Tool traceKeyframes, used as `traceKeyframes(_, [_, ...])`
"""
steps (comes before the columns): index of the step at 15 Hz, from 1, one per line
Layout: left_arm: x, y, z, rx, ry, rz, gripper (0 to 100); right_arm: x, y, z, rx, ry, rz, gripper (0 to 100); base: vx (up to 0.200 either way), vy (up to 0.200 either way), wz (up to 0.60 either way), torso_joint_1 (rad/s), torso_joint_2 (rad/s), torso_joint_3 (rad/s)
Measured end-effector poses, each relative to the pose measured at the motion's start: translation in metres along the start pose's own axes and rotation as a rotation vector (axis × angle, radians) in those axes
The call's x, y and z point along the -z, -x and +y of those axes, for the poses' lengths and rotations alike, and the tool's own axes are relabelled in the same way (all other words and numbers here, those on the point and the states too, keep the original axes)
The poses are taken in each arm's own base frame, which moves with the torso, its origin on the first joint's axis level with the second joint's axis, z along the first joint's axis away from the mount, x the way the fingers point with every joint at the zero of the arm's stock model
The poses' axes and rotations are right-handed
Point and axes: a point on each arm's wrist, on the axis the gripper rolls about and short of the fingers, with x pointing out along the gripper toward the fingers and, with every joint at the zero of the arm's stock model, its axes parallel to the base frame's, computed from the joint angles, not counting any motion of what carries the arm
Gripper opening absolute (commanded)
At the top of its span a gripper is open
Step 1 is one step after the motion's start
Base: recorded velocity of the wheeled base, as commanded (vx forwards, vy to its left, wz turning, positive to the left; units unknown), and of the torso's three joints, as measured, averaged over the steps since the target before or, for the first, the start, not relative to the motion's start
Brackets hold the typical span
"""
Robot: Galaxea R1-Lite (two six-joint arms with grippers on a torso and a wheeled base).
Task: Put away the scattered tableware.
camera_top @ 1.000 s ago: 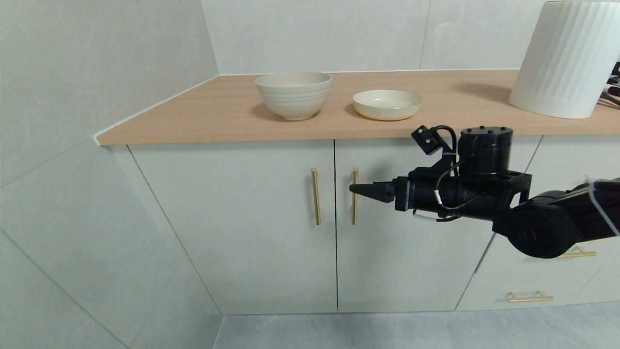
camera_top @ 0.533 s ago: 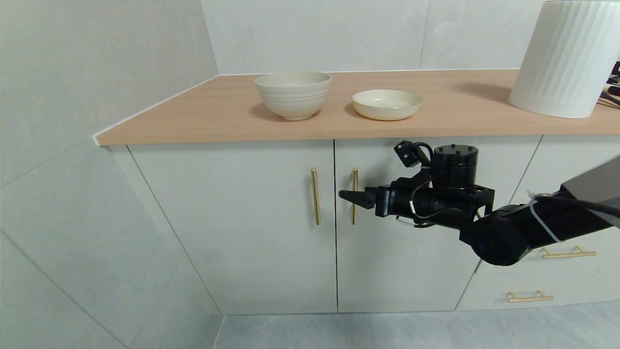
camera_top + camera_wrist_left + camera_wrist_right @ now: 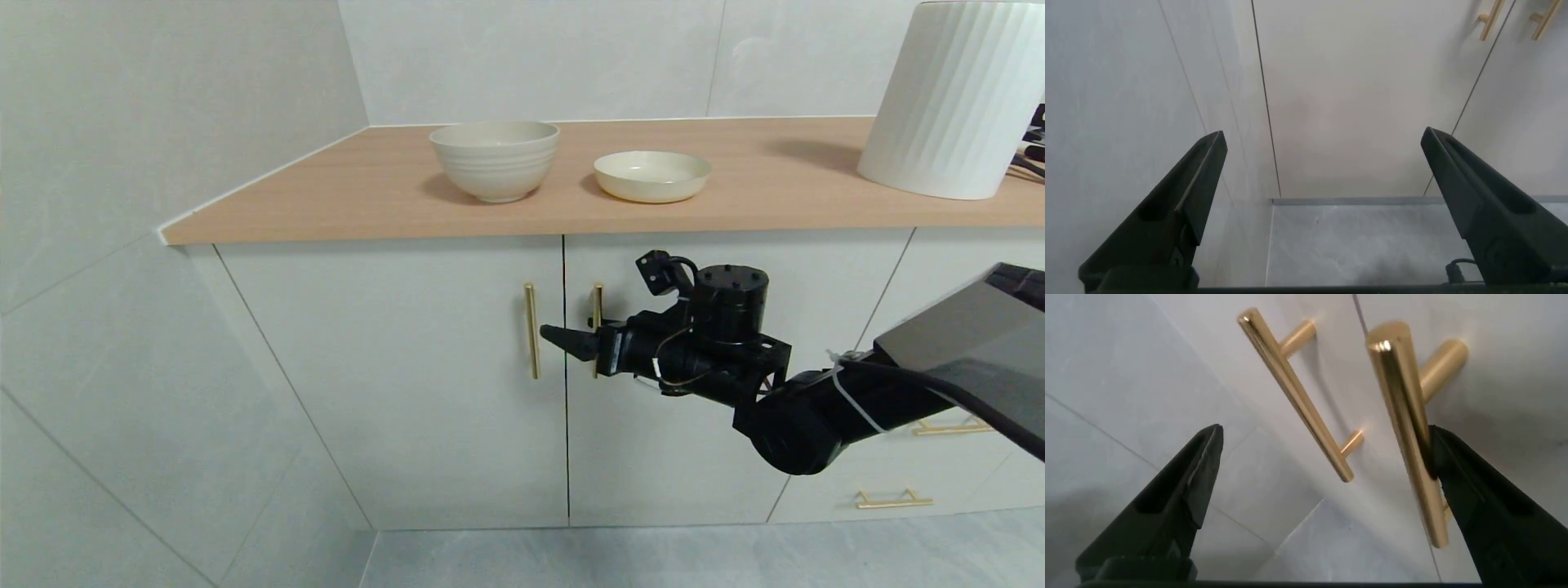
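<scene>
A deep ribbed cream bowl (image 3: 495,159) and a shallow cream dish (image 3: 651,175) stand side by side on the wooden counter (image 3: 367,196). Below them are two closed cabinet doors with vertical gold handles, the left handle (image 3: 531,330) and the right handle (image 3: 598,306). My right gripper (image 3: 563,339) is open, lying level in front of the doors with its tip between the two handles. In the right wrist view both the left handle (image 3: 1294,396) and the right handle (image 3: 1404,416) show close up between the fingers of the right gripper (image 3: 1324,437). My left gripper (image 3: 1323,139) is open and holds nothing, facing the lower cabinet and floor.
A tall white ribbed container (image 3: 951,98) stands on the counter at the right. Drawers with gold pulls (image 3: 892,499) sit right of the doors. A tiled wall (image 3: 122,245) closes the left side, and grey floor (image 3: 653,559) runs below.
My right arm has moved left and a little down along the cabinet front. Its tip has passed in front of the right handle and now sits between the two handles.
</scene>
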Motion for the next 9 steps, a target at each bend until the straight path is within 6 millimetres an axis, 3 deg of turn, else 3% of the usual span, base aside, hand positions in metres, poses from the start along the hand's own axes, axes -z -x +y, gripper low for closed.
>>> traceKeyframes(5, [0.000,0.000,0.000,0.000,0.000,0.000,100,0.007,0.003,0.009,-0.017,-0.065,0.027,100,0.000,0.000,0.00,0.000,0.00,0.000])
traceKeyframes(9, [0.000,0.000,0.000,0.000,0.000,0.000,100,0.009,0.017,0.025,-0.047,-0.062,0.027,100,0.000,0.000,0.00,0.000,0.00,0.000])
